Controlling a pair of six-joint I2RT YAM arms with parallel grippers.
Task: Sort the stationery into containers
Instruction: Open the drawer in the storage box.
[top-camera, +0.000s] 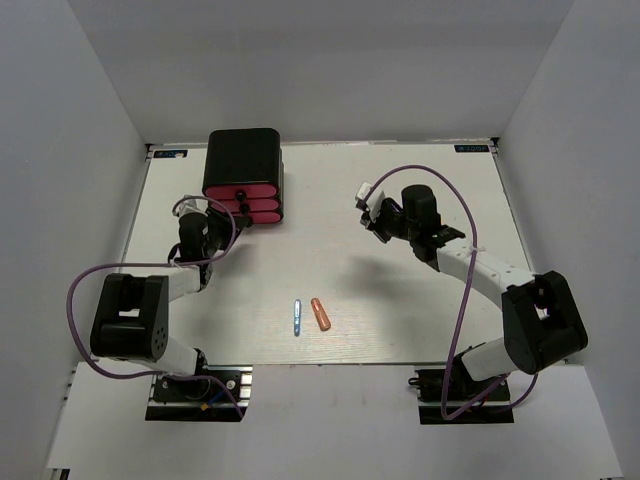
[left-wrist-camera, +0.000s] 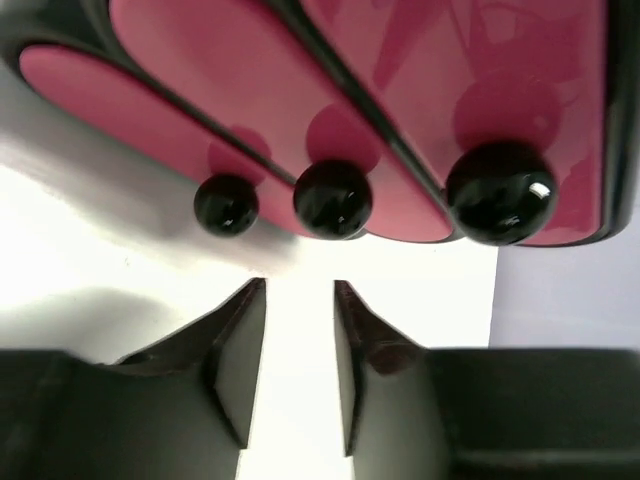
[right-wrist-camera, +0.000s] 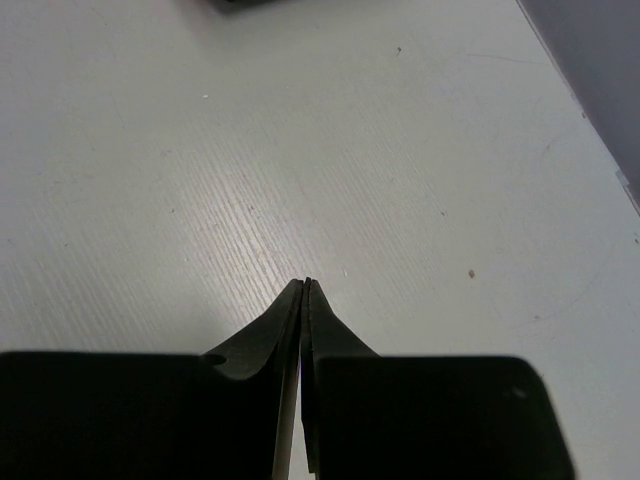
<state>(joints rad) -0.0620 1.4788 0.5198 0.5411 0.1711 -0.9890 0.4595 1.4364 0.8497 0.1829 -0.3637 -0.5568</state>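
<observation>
The black box (top-camera: 243, 160) holds three pink drawers (top-camera: 255, 203), all shut, with black round knobs. My left gripper (top-camera: 215, 212) is open and empty just in front of them. In the left wrist view the gripper (left-wrist-camera: 300, 290) sits a little short of the middle knob (left-wrist-camera: 332, 199), with the pink drawer fronts (left-wrist-camera: 300, 90) above. My right gripper (top-camera: 369, 217) is shut and empty over bare table at mid-right, as the right wrist view (right-wrist-camera: 306, 283) shows. A thin blue pen (top-camera: 297, 318) and a stubby orange marker (top-camera: 321, 314) lie side by side near the front edge. The other stationery is out of view.
A small white piece (top-camera: 365, 190) shows right beside my right gripper's tip; I cannot tell whether it is the eraser or part of the arm. Grey walls enclose the white table (top-camera: 330, 260) on three sides. Purple cables loop off both arms.
</observation>
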